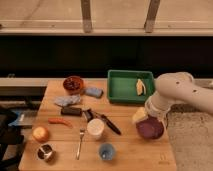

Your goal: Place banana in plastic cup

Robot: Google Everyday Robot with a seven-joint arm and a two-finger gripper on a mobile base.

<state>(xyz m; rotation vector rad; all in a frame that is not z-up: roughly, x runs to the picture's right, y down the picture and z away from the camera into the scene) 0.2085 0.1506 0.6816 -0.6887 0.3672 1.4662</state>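
The pale yellow banana (pixel 140 86) lies in the green tray (pixel 120 90) at the back right of the wooden table. The small light-blue plastic cup (pixel 106 150) stands near the table's front edge, in front of the white cup (pixel 95 128). My white arm reaches in from the right. Its gripper (pixel 145 119) hangs over the table's right side, just above a dark purple bowl (pixel 151 130), in front of the tray and far right of the blue cup. A pale yellowish object (pixel 138 116) sits beside the gripper.
A metal cup (pixel 45 151), a round orange fruit (pixel 40 133), a red pepper (pixel 60 121), a fork (pixel 80 141), a knife (pixel 107 123), a black block (pixel 71 111), a grey cloth (pixel 67 101), a blue sponge (pixel 93 92) and a red bowl (pixel 74 84) fill the left half.
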